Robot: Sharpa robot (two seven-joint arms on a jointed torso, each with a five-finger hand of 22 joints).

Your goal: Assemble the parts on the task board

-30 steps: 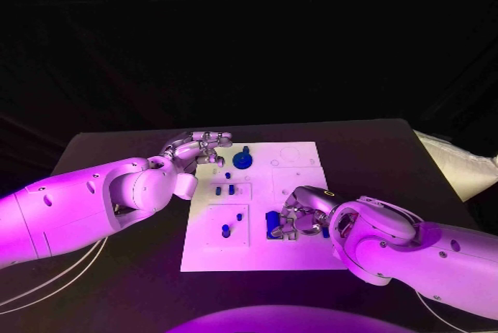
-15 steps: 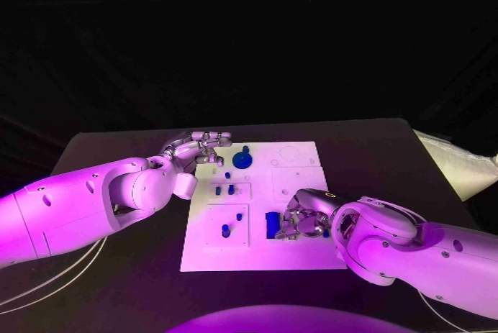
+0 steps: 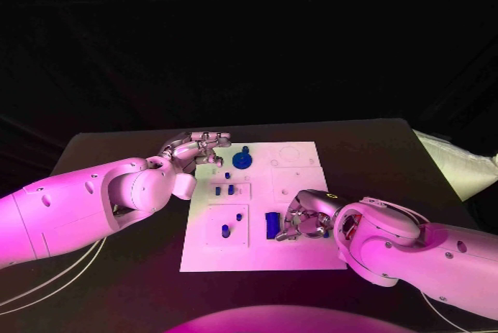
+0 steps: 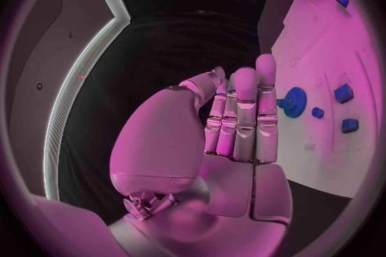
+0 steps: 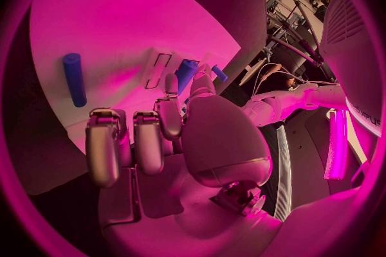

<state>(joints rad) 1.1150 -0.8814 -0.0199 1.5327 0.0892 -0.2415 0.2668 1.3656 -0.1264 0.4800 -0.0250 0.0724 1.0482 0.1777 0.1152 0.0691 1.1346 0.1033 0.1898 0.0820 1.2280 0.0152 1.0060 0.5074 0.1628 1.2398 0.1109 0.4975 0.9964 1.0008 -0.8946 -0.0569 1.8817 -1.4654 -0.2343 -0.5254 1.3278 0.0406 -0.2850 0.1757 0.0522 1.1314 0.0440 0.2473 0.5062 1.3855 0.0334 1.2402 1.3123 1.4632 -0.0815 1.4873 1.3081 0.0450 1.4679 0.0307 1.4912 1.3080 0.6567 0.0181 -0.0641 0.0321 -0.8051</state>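
A white task board (image 3: 296, 257) lay in the middle of a black table (image 3: 124, 275), with small blue parts set across it.

The left hand (image 3: 197, 150) sat at the board's far left corner. In the left wrist view its fingers (image 4: 244, 117) stood straight and close together, with nothing between them and the thumb. A blue gear (image 3: 242, 160) rested on the board just beside those fingertips, apart from them; the same gear (image 4: 294, 102) appeared just past the fingers in the wrist view. Nearer the robot from the gear, a small blue piece (image 3: 227, 175) lay on the board, then two short blue pegs (image 3: 224, 190) side by side in a recessed panel, then two more blue pieces (image 3: 227, 231) in the panel below.

The right hand (image 3: 301, 221) hovered low over the near right part of the board, fingers curled downward. A long blue bar (image 3: 272, 225) lay on the board just left of this hand, close against its fingertips; whether they touched it could not be told. In the right wrist view the fingers (image 5: 135, 141) were bent and lined up in a row with nothing in their grasp, and a blue cylinder (image 5: 74, 79) lay flat on the board beyond them, clearly apart. A second blue piece (image 5: 187, 72) showed past the fingertips beside a narrow slot in the board.
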